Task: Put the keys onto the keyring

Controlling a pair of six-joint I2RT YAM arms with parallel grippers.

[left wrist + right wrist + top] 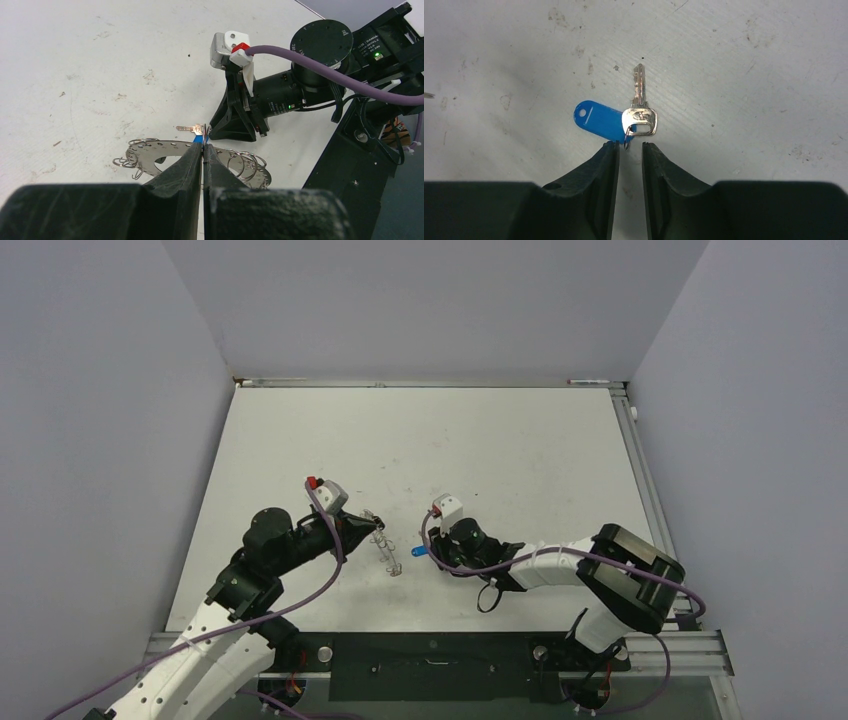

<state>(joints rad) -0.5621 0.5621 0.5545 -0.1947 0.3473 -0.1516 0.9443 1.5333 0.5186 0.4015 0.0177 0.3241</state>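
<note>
A small silver key (pixel 640 107) with a blue tag (pixel 596 120) lies flat on the white table. My right gripper (pixel 630 145) is low over it and open with a narrow gap. The key's little wire ring sits right at the fingertips, untouched as far as I can see. The keyring (pixel 150 150), a flat grey disc with a wide hole and wire loops round its rim, is held at my left gripper (pixel 202 147), which is shut on a thin wire loop of it. From above, the keyring (pixel 390 552) stands just left of the blue tag (pixel 418 552).
The right arm's wrist and camera (pixel 280 95) sit close behind the key, facing the left gripper. Grey walls enclose the white table (pixel 480 450) on three sides. A metal rail (pixel 640 470) runs along its right edge.
</note>
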